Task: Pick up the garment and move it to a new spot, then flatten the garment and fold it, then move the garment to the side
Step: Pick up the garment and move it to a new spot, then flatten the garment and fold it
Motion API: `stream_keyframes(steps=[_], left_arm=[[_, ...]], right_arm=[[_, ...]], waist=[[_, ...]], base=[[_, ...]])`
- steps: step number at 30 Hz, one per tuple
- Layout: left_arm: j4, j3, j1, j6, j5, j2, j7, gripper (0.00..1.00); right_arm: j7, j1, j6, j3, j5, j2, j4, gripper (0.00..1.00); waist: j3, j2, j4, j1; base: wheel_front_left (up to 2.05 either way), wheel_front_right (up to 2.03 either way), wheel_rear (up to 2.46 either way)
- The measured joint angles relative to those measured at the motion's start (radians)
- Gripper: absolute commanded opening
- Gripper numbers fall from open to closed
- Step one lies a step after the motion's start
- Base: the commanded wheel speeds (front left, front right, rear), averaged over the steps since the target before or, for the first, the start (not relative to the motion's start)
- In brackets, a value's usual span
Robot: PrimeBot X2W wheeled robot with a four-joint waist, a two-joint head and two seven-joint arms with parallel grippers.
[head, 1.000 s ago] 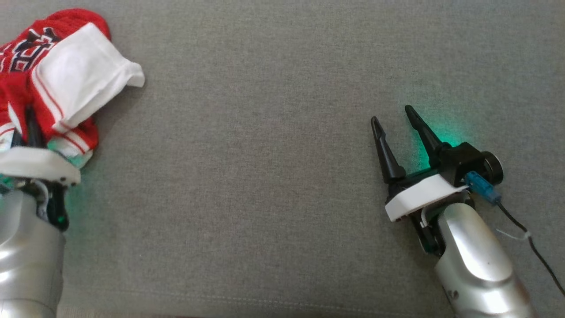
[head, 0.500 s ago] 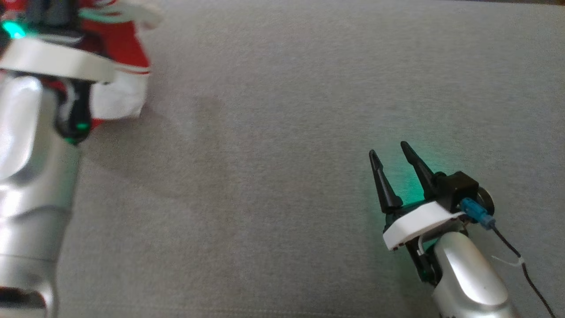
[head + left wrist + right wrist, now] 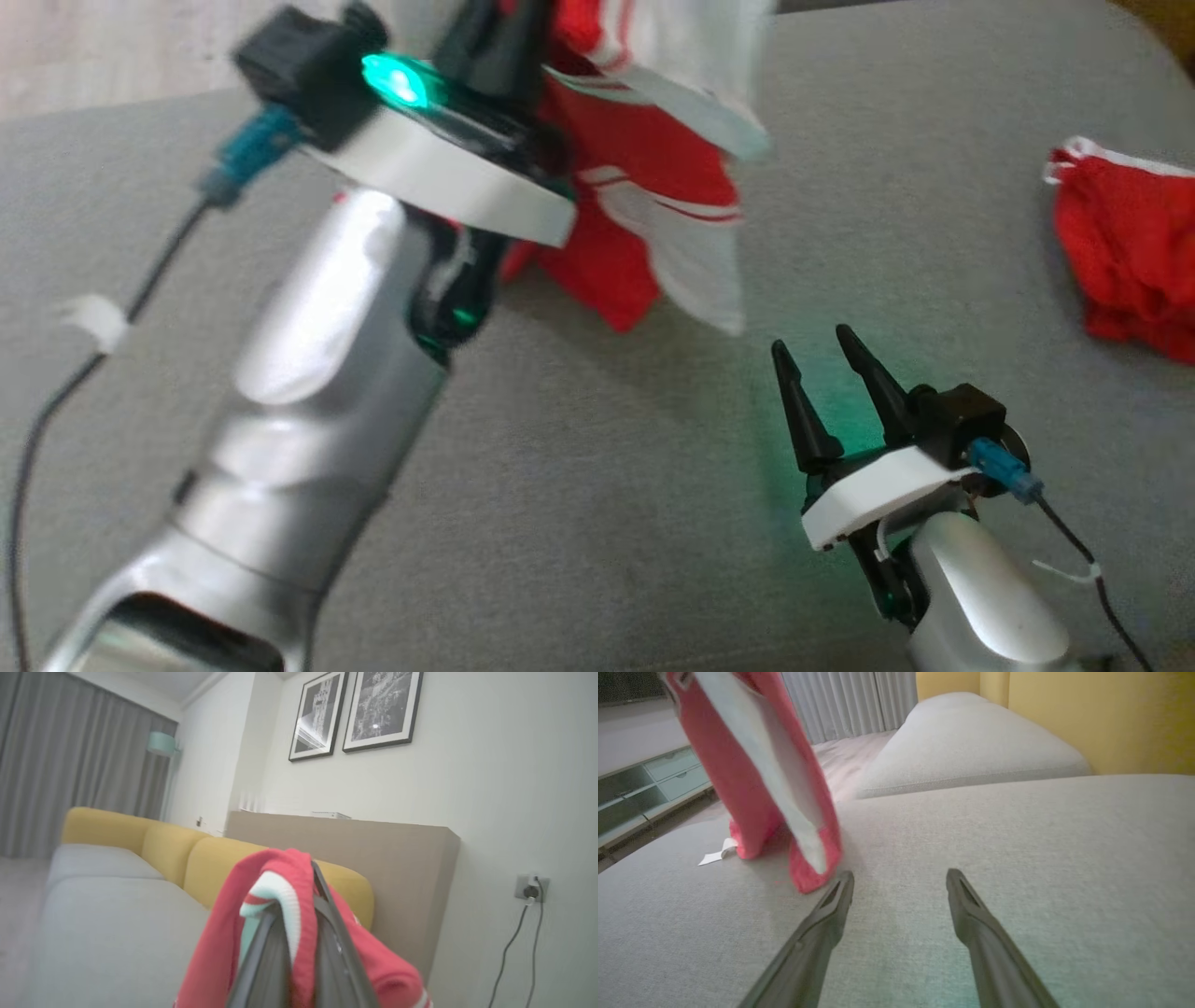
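The garment (image 3: pixel 644 177), red knit with white panels and striped trim, hangs in the air from my left gripper (image 3: pixel 509 37), which is raised at the top middle of the head view and shut on it. In the left wrist view the red cloth (image 3: pixel 280 891) drapes over both dark fingers (image 3: pixel 334 942). My right gripper (image 3: pixel 810 338) rests low over the grey sofa cushion (image 3: pixel 597 485), open with nothing in it, to the right of and below the hanging garment. In the right wrist view the garment (image 3: pixel 756 765) hangs to the upper left of my right gripper (image 3: pixel 900 874), its lower end near the cushion.
A second red cloth (image 3: pixel 1130 243) lies on the cushion at the far right. A white tag (image 3: pixel 714 856) sticks out from the lower edge of the hanging garment. Yellow backrests (image 3: pixel 205 858) line the sofa's far side; a cabinet (image 3: pixel 640 793) stands beyond its edge.
The left arm has lifted the garment off the cushion and carried it up and to the right. The head camera has shifted too. The right gripper stays open and low.
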Motion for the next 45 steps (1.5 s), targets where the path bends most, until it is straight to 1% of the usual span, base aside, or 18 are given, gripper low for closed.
stream_keyframes(steps=[1,2,3,5,8,10,14,18,19,23,28,32,36,39,40,42,45], left_arm=[[0.011,-0.010,0.002,0.000,-0.009,-0.016,0.000,0.00],[0.026,-0.020,0.007,0.000,-0.011,-0.030,0.000,0.35],[0.044,-0.030,0.013,0.000,-0.012,-0.040,-0.001,1.00],[0.088,-0.046,0.030,0.002,-0.019,-0.054,-0.022,1.00],[0.169,-0.068,0.062,0.021,0.008,-0.059,-0.049,1.00],[0.216,-0.068,0.096,0.039,0.014,-0.061,-0.066,1.00],[0.274,-0.048,0.179,0.081,0.075,-0.054,-0.081,1.00],[0.243,0.049,0.291,0.116,0.140,-0.044,-0.083,1.00],[0.216,0.104,0.358,0.125,0.179,-0.035,-0.084,1.00],[0.175,0.200,0.511,0.133,0.254,-0.028,-0.084,1.00],[0.109,0.333,0.710,0.133,0.328,-0.032,-0.084,1.00],[0.048,0.420,0.847,0.130,0.380,-0.045,-0.084,1.00],[0.028,0.472,0.926,0.106,0.413,-0.061,-0.084,1.00],[0.024,0.481,0.941,0.091,0.432,-0.065,-0.084,1.00],[0.022,0.482,0.939,0.088,0.433,-0.066,-0.084,1.00],[0.021,0.479,0.937,0.079,0.440,-0.066,-0.084,1.00],[0.021,0.466,0.932,0.078,0.439,-0.067,-0.084,1.00]], right_arm=[[0.000,0.000,0.000,0.001,0.000,0.000,0.000,1.00],[0.000,0.000,0.000,0.001,0.001,0.000,0.000,1.00],[0.000,0.000,0.000,0.001,0.004,0.000,-0.001,1.00],[0.000,0.000,0.000,0.000,0.009,0.000,-0.001,1.00],[0.000,0.000,0.000,-0.003,0.016,0.000,-0.002,1.00],[0.000,0.000,0.000,-0.010,0.016,0.001,-0.002,1.00],[0.000,0.003,0.000,-0.031,0.016,0.002,-0.005,1.00],[0.000,0.029,0.000,-0.055,0.016,0.002,-0.009,1.00],[0.000,0.043,0.000,-0.064,0.016,0.003,-0.009,1.00],[0.000,0.052,0.000,-0.079,0.016,0.003,-0.009,1.00],[0.000,0.100,0.000,-0.102,0.016,0.006,-0.009,1.00],[0.000,0.141,0.000,-0.111,0.016,0.007,-0.009,1.00],[0.000,0.161,0.000,-0.112,0.016,0.008,-0.008,1.00],[0.000,0.162,0.000,-0.107,0.020,0.008,-0.009,1.00],[0.000,0.162,0.000,-0.093,0.039,0.008,-0.015,1.00],[0.000,0.158,0.000,-0.033,0.080,0.007,-0.032,1.00],[0.000,0.136,0.000,0.054,0.122,0.011,-0.037,1.00]], waist=[[0.000,0.0000,-0.014,0.0000],[0.000,0.0000,-0.027,0.0000],[0.001,0.0000,-0.039,0.0000],[0.003,0.0000,-0.059,0.0001],[0.003,0.0000,-0.080,0.0001],[0.000,0.0000,-0.082,0.0001],[-0.012,0.0000,-0.071,0.0001],[-0.028,0.0000,-0.048,0.0001],[-0.039,0.0000,-0.037,0.0000],[-0.069,0.0000,-0.019,0.0000],[-0.114,0.0000,0.000,0.0000],[-0.138,0.0000,0.015,-0.0001],[-0.147,0.0000,0.026,-0.0001],[-0.146,0.0000,0.035,0.0000],[-0.145,0.0000,0.039,0.0000],[-0.141,0.0000,0.048,0.0000],[-0.128,0.0000,0.062,0.0000]], base=[[0.00,0.00,0.00],[0.00,0.00,0.00],[0.00,0.00,0.00],[0.00,0.00,0.00],[0.00,0.00,0.00],[0.00,0.00,0.00],[0.00,0.00,0.00],[0.00,0.00,0.00],[0.00,0.00,0.00],[0.00,0.00,0.00],[0.00,0.00,0.00],[0.00,0.00,0.00],[0.00,0.00,0.00],[0.00,0.00,0.00],[0.00,0.00,0.00],[0.00,0.00,0.00],[0.00,0.00,0.00]])
